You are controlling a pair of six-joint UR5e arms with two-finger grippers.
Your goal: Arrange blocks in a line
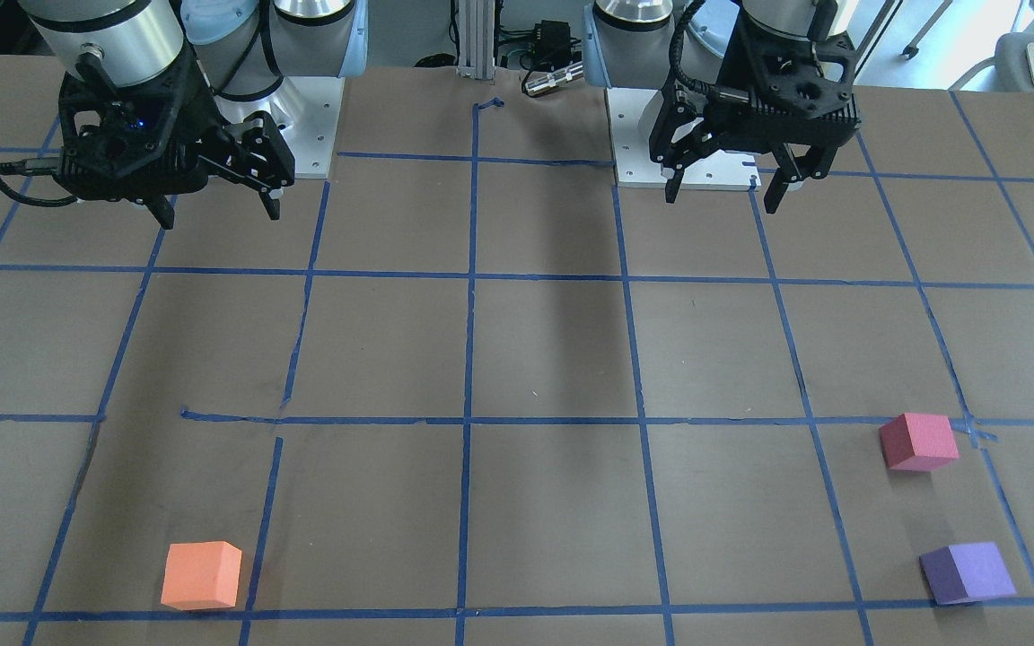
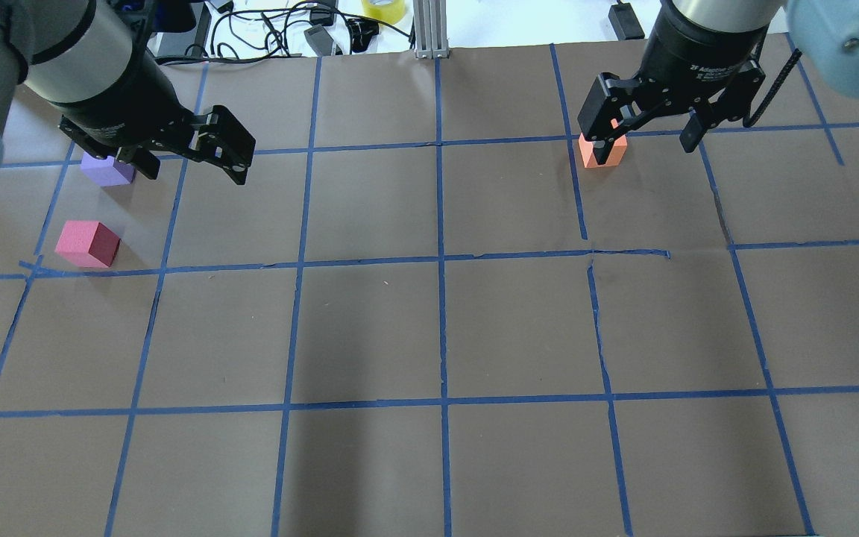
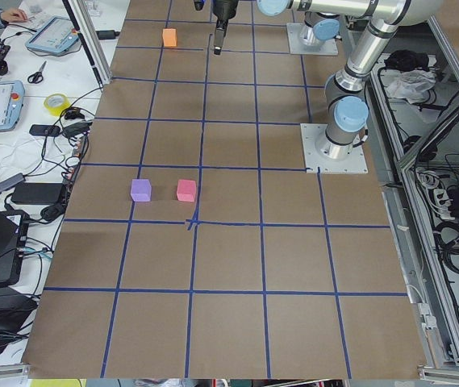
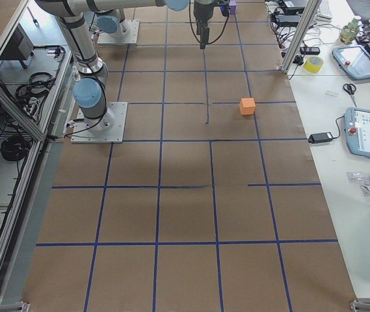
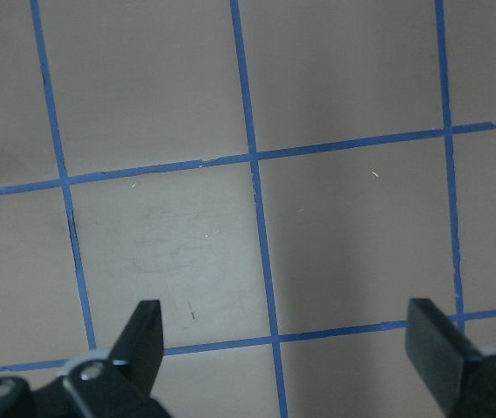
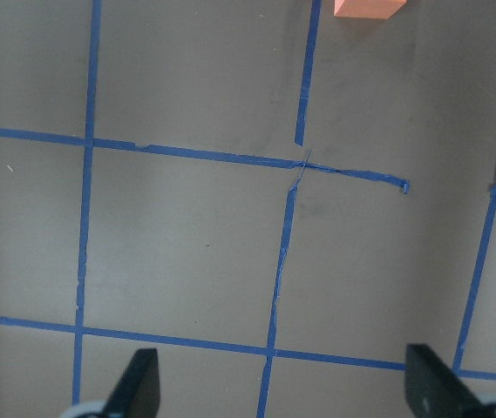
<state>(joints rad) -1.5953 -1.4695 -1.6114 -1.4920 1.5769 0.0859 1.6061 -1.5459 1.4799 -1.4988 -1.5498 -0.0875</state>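
Front view, blocks: the orange block (image 1: 202, 575) is seen alone on the robot's right half of the counter (image 1: 553, 359), along the far edge. The pinkish-red block (image 1: 918, 441) and the purple block (image 1: 968, 572) are set near each other on the robot's left half, well apart from the orange one.
Front view, arms: the left end effector (image 1: 722, 193) and the right end effector (image 1: 218, 213) are held raised near the base, fingers spread, nothing gripped.
Overhead view: the purple and orange blocks are partly hidden behind the end effectors; no contact is shown.
Side views: all three blocks are seen resting flat on the counter.
Left wrist view: the fingers are apart over bare counter; a sliver of the pinkish-red block is caught at the frame's left edge.
Right wrist view: the fingers are apart, with the orange block at the top edge.
Step in hand: judged to be the outset, with no block yet taken.
Next move: a reach outward is likely called for, with the open fingers lowered astride a block, probably the orange one, so that it can be carried toward the other two and a line formed.
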